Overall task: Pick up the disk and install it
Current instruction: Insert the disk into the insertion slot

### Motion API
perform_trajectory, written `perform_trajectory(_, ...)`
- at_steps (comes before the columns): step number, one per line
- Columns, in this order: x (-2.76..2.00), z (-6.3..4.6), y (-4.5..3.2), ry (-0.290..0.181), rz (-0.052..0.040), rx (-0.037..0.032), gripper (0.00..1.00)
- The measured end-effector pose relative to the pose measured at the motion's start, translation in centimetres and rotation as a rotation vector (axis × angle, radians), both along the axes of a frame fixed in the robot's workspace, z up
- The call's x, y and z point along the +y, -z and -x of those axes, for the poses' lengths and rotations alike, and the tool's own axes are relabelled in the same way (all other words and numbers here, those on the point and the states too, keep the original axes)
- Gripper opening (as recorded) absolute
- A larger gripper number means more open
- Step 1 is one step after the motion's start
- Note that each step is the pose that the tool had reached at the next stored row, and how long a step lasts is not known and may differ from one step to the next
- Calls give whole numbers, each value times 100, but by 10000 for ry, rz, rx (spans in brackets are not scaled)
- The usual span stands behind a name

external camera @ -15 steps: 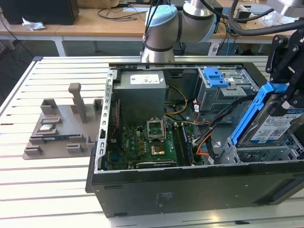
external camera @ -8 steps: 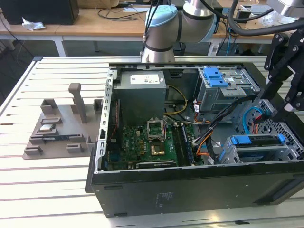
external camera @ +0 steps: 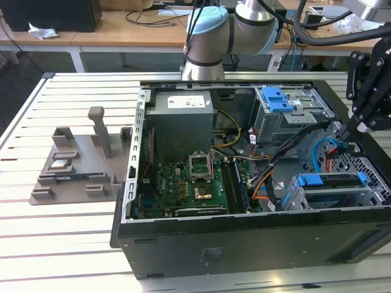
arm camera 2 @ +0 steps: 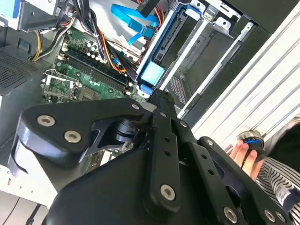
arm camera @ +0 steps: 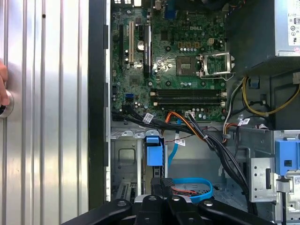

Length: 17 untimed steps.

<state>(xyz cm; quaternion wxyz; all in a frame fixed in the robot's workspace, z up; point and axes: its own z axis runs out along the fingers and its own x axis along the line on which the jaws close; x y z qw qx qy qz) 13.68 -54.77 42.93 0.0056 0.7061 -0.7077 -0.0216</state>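
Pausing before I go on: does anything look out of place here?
A person's hand rests at a knob on the table edge, beside the case. Inside, the CPU socket lies open. Nothing else stands out.

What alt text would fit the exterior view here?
An open computer case lies on a slatted metal table, and the black gripper hangs over the blue-framed disk seated in the drive cage.
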Motion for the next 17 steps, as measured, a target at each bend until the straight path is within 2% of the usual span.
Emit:
perform_trajectory(9,0,-3,2,0,2,0,11)
perform_trajectory(17,3,-50,13,1,4,2,11)
